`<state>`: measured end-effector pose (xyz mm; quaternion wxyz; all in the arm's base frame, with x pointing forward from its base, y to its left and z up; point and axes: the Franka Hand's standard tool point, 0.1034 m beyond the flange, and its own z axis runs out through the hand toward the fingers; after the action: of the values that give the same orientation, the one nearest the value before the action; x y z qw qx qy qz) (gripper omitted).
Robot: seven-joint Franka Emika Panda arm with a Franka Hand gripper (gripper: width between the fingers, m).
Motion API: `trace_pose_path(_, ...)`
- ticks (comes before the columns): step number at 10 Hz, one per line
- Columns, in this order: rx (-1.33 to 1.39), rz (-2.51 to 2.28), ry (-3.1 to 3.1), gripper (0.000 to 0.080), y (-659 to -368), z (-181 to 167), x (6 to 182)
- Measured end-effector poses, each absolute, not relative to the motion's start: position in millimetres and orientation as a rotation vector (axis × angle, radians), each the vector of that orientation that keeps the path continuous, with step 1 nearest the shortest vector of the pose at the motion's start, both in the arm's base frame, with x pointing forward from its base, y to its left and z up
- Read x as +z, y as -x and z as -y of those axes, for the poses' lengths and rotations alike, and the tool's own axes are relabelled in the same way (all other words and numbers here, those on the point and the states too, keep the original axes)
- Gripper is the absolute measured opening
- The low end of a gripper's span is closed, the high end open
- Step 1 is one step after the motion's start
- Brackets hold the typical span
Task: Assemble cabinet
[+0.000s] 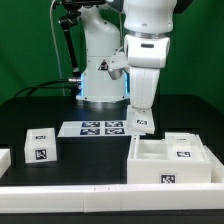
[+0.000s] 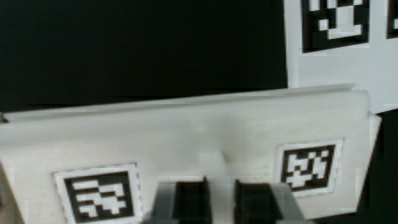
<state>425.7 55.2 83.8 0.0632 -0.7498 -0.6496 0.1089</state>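
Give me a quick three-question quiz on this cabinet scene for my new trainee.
1. True or false: the marker board carries four tags.
2. In the exterior view, the cabinet box lies on which side? A: left. B: right.
3. Fill in: the gripper is closed on a small tagged ____.
Key: 1 true; 2 B; 3 block.

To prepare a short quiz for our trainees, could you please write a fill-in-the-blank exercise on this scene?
The marker board carries ___ tags.
In the exterior view, the cabinet sits on the ___ side.
The hand grips a white piece showing ___ tags in the wrist view.
The table is ___.
Missing: four; right; two; black.
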Motion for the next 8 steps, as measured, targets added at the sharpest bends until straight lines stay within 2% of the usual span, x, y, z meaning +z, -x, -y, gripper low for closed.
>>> trace_pose_path(1, 0.351, 1.922, 2.273, 0.0064, -436.8, -55.0, 94.6)
trace_pose_path(2, 0.367, 1.888, 2.278, 0.0064, -443.6, -56.8, 96.5)
trace_pose_path(8, 0.369, 1.886, 2.275, 0.0064, -442.5, -56.3, 93.0)
